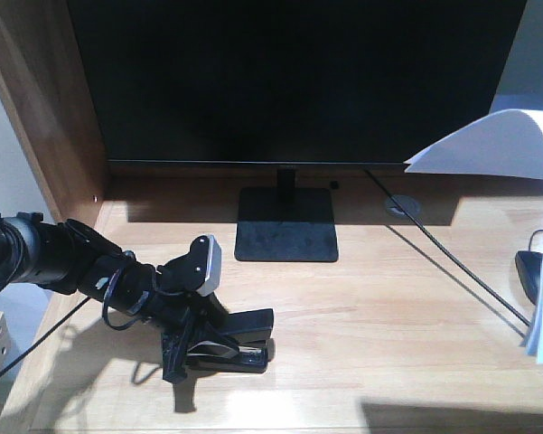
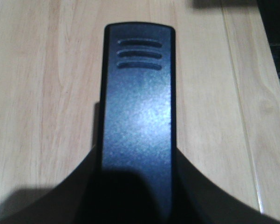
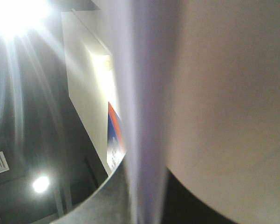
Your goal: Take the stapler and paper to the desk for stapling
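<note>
Desk (image 1: 388,362): light-wood planks with visible seams, and a darker brown side panel along its left edge. Big black monitor (image 1: 289,81) spans the back edge on a flat rectangular black stand base (image 1: 285,235), back-centre. Paper (image 1: 497,145): plain white, thin and curled into an arc, held up in the air over the desk's right edge, not on the surface. In the right wrist view it (image 3: 223,116) is seen edge-on, running down between the two dark fingers of the right gripper (image 3: 146,203), so the fingers look pinched on the sheet. That camera points up at ceiling lights. Left arm (image 1: 72,258): black, with looped cabling, comes in low over the left edge and angles down toward the near-left corner. Left gripper (image 1: 199,344) has its fingers closed around the rear of the stapler (image 1: 248,336). The stapler is near the near-left corner and points right along the near edge. Its base looks to be on the wood and its top arm slightly raised. Left wrist view: the stapler top (image 2: 137,121) is matte, grainy black plastic, a long rounded bar with three moulded grooves at the far end, wedged between the fingers at the bottom of the frame. Thin black cable (image 1: 452,271) runs diagonally from the back toward the right edge. Black mouse (image 1: 527,276) sits at the right edge, partly behind the paper. Round grommet (image 1: 403,206) is near the back edge, right of the stand.
</note>
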